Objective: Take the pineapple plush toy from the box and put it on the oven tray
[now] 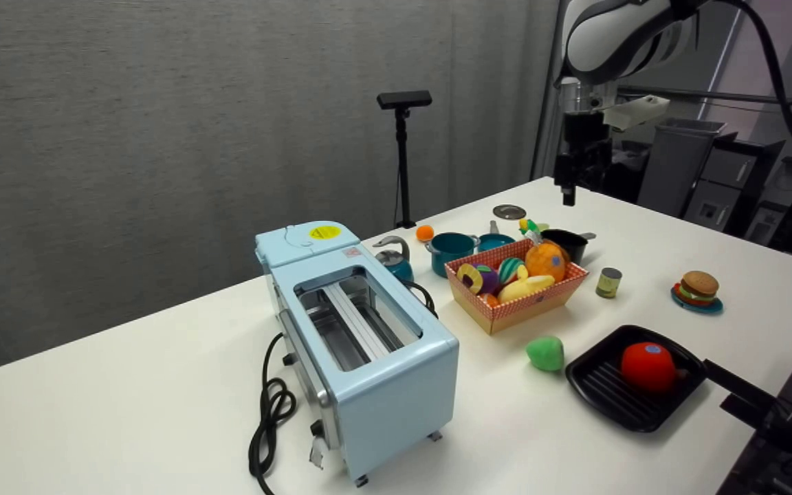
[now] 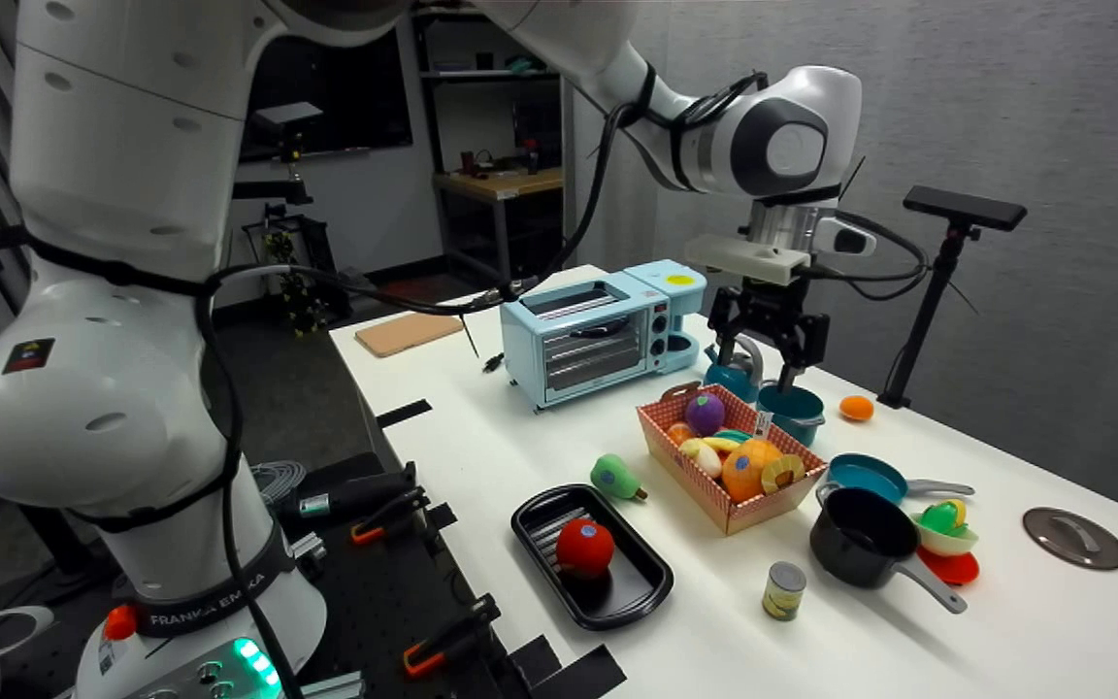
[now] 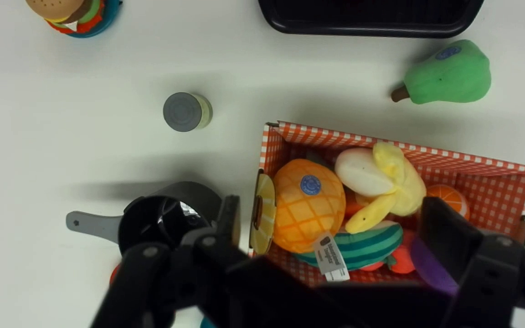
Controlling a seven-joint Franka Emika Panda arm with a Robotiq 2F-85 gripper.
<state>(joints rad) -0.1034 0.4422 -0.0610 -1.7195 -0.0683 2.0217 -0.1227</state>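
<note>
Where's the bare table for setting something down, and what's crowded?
Bare: the patch between can and green toy, edged by box and oven tray; also between can and burger. Crowded: inside the box, and from teal pot to black saucepan.

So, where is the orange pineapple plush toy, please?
In the wrist view, the pineapple is in the left part of the red-checked rectangular box, beside the yellow plush banana.

gripper [image 2: 756, 370] spread, pineapple toy [image 2: 745, 472] in box [image 2: 685, 476], red toy [image 2: 584, 549] on oven tray [image 2: 631, 588]
</note>
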